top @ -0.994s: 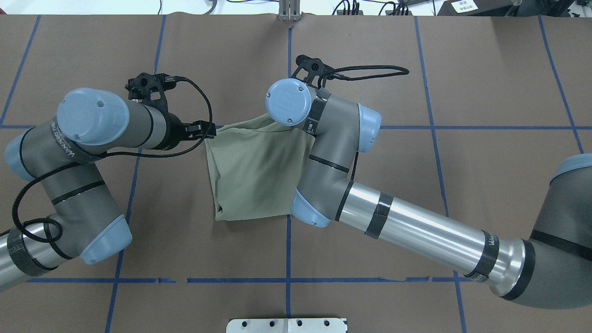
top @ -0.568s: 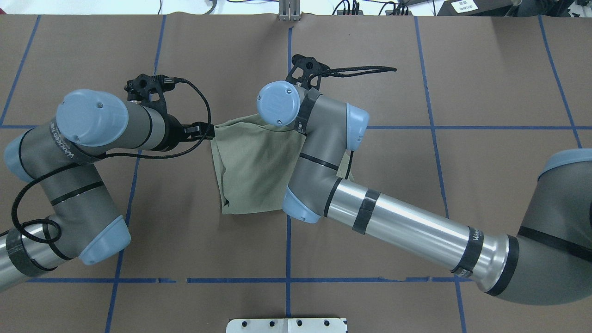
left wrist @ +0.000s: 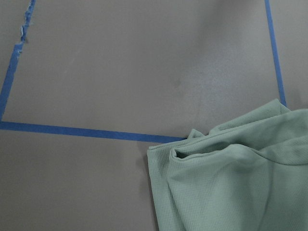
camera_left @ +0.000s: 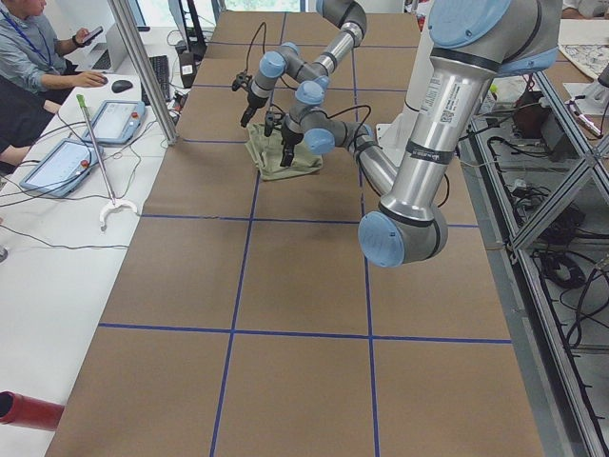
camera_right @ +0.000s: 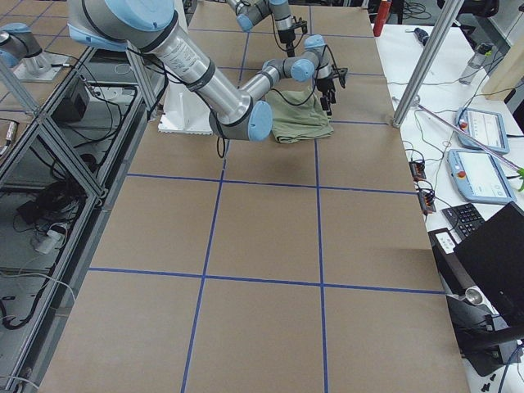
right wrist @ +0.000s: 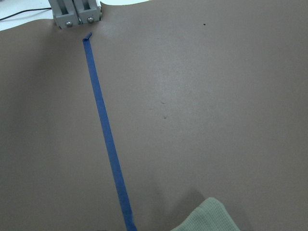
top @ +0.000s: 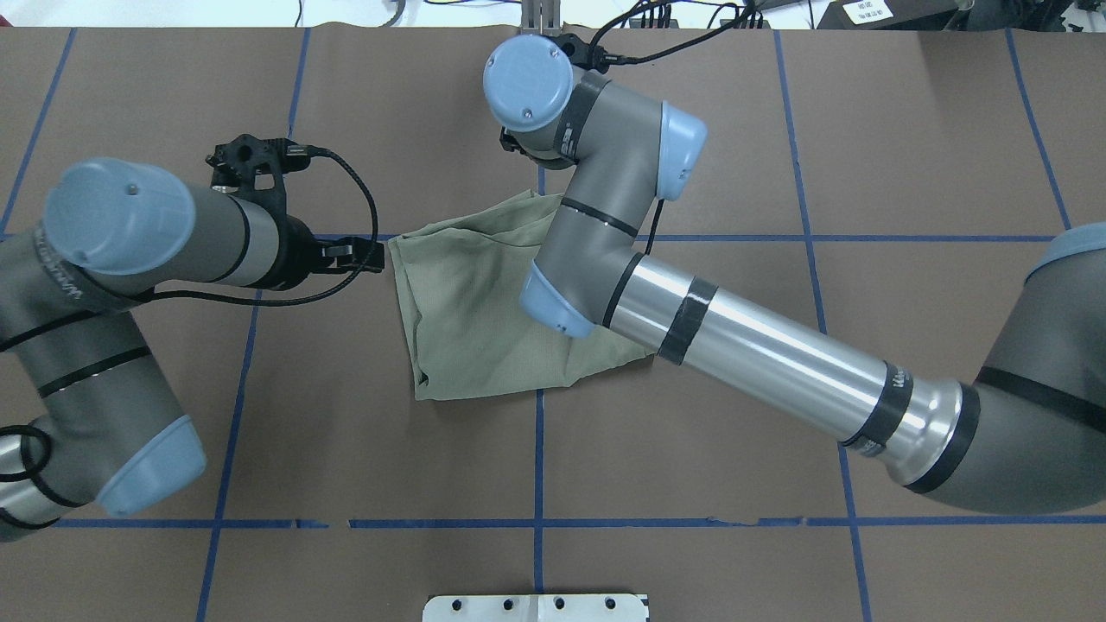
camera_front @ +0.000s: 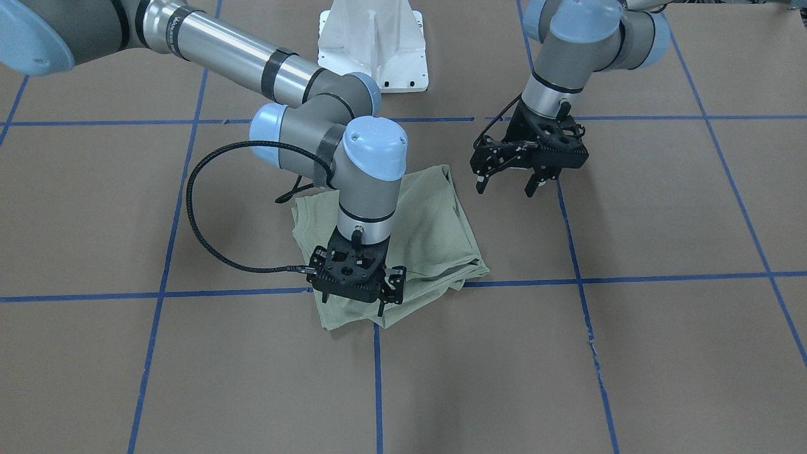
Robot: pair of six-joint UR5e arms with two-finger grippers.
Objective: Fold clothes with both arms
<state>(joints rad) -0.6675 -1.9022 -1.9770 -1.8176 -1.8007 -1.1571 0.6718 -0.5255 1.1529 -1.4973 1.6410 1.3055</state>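
Folded shirt lies rumpled mid-bench. The left claw hangs just beside it, spread and empty. The right claw is over the shirt's edge, open and empty.

The shirt is a plain pale sage green with a fine ribbed weave. The table under it is dull brown, crossed by a grid of blue tape lines. The left arm and right arm are silver and grey, with light blue caps and black bands. In the front-facing view, at twelve o'clock from the shirt, the base is white.
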